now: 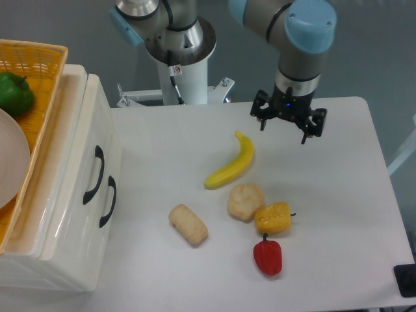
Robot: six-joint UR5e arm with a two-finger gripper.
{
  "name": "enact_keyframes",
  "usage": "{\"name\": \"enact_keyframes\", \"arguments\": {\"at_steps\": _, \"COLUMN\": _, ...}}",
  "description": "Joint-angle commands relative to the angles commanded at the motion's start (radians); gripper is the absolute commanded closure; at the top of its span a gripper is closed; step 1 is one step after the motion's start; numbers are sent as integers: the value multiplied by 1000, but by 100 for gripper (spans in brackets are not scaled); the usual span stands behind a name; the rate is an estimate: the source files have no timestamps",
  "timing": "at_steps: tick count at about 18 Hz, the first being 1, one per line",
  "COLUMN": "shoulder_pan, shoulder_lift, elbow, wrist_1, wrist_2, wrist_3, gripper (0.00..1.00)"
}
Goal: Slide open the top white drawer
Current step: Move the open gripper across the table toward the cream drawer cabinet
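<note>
Two-finger black gripper (285,125) hangs over the white table (338,195) at the far side, jaws spread wide, holding nothing. Top white drawer of glossy cream plastic (81,162) (curved black handle (95,174) on front) sits shut in the cabinet at left, well apart from the gripper. Yellow banana (232,165) lies below and to the left of the gripper.
</note>
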Motion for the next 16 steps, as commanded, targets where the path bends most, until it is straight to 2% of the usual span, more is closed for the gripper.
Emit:
{"name": "enact_keyframes", "arguments": {"at_steps": 2, "shoulder_pan": -25, "shoulder_lift": 0, "elbow": -5, "wrist_1": -2, "wrist_2": -2, "wrist_3": -75, "gripper": 0}}
{"name": "enact_keyframes", "arguments": {"at_steps": 5, "shoulder_pan": -57, "shoulder_lift": -6, "elbow": -3, "wrist_1": 6, "wrist_2": -21, "wrist_3": -262, "gripper": 0}}
{"name": "enact_keyframes", "arguments": {"at_steps": 16, "shoulder_pan": -150, "shoulder_lift": -37, "elbow": 11, "wrist_1": 3, "wrist_2": -89, "wrist_3": -509, "gripper": 0}}
